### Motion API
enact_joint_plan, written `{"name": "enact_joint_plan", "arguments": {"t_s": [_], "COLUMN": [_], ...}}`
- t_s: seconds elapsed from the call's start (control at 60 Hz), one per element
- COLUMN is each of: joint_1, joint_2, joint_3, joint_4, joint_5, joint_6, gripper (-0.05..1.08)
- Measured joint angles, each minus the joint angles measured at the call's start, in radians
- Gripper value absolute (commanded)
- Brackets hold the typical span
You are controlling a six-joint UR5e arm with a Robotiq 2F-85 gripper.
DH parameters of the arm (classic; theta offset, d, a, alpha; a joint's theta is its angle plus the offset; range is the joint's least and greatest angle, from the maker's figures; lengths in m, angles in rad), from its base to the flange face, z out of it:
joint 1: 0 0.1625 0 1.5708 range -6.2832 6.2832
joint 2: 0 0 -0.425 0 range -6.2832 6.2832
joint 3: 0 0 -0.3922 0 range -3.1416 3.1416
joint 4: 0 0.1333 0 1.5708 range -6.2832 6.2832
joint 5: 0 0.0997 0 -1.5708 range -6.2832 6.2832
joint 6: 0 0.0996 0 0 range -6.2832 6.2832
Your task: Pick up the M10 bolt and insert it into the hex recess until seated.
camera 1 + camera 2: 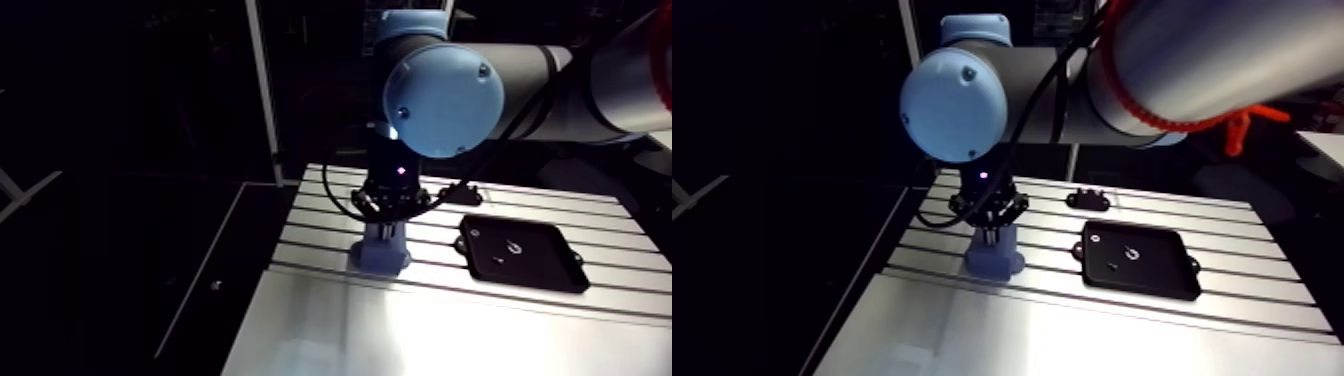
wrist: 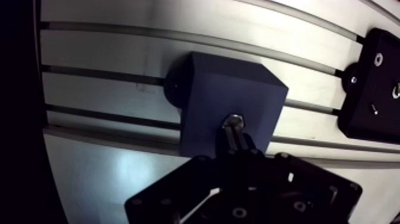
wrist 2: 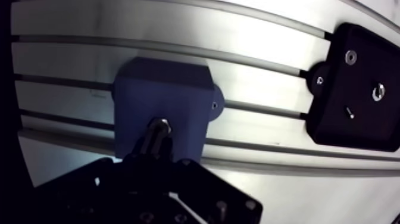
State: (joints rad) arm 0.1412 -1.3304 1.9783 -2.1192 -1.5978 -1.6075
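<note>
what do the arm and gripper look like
The arm has thick grey tubular links and round light-blue joint caps with small screws. The gripper is black, its body dotted with screw heads, with a small pinkish light glowing above it on the wrist.

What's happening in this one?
A single robot arm is partway through a bolt insertion. Its claw is shut on the M10 bolt and holds it head-first at the top face of the blue block, which stands on the slotted table. Whether the bolt head is fully seated in the block cannot be told from these views. A black tray with a few small parts lies beside the block.
</note>
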Motion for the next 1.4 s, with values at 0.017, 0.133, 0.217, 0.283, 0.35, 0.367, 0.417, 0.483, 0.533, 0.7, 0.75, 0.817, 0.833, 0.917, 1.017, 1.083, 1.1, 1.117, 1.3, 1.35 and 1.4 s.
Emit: {"name": "enact_joint_plan", "arguments": {"t_s": [0.017, 0.133, 0.217, 0.283, 0.35, 0.367, 0.417, 0.483, 0.533, 0.7, 0.75, 0.817, 0.833, 0.917, 1.017, 1.083, 1.1, 1.117, 1.3, 1.35, 1.4], "joint_1": [0.0, -0.001, -0.001, -0.001, -0.001, -0.001, -0.001, -0.001, -0.001, -0.001, -0.002, -0.002, -0.002, -0.002, -0.001, -0.001, -0.001, 0.0, 0.002, 0.003, 0.003], "joint_2": [0.0, -0.005, -0.007, -0.008, -0.01, -0.01, -0.011, -0.012, -0.013, -0.014, -0.015, -0.016, -0.016, -0.017, -0.021, -0.025, -0.026, -0.027, -0.039, -0.044, -0.05], "joint_3": [0.0, -0.002, -0.004, -0.006, -0.01, -0.01, -0.013, -0.017, -0.02, -0.032, -0.036, -0.042, -0.044, -0.05, -0.058, -0.065, -0.067, -0.068, -0.097, -0.111, -0.132], "joint_4": [0.0, 0.0, 0.0, 0.001, 0.002, 0.002, 0.003, 0.005, 0.006, 0.013, 0.019, 0.028, 0.03, 0.039, 0.052, 0.063, 0.067, 0.07, 0.115, 0.137, 0.167], "joint_5": [0.0, 0.004, 0.005, 0.005, 0.003, 0.003, 0.002, 0.0, -0.001, -0.003, -0.003, -0.004, -0.004, -0.004, -0.005, -0.008, -0.009, -0.01, -0.018, -0.018, -0.019], "joint_6": [0.0, -0.001, -0.001, -0.001, -0.002, -0.002, -0.002, -0.003, -0.003, -0.005, -0.005, -0.006, -0.006, -0.007, -0.007, -0.007, -0.007, -0.007, -0.009, -0.011, -0.012], "gripper": [1.07, 1.07, 1.06, 1.06, 1.06, 1.06, 1.06, 1.05, 1.04, 0.82, 0.62, 0.49, 0.49, 0.26, 0.09, 0.04, 0.02, 0.02, 0.02, 0.02, 0.02]}}
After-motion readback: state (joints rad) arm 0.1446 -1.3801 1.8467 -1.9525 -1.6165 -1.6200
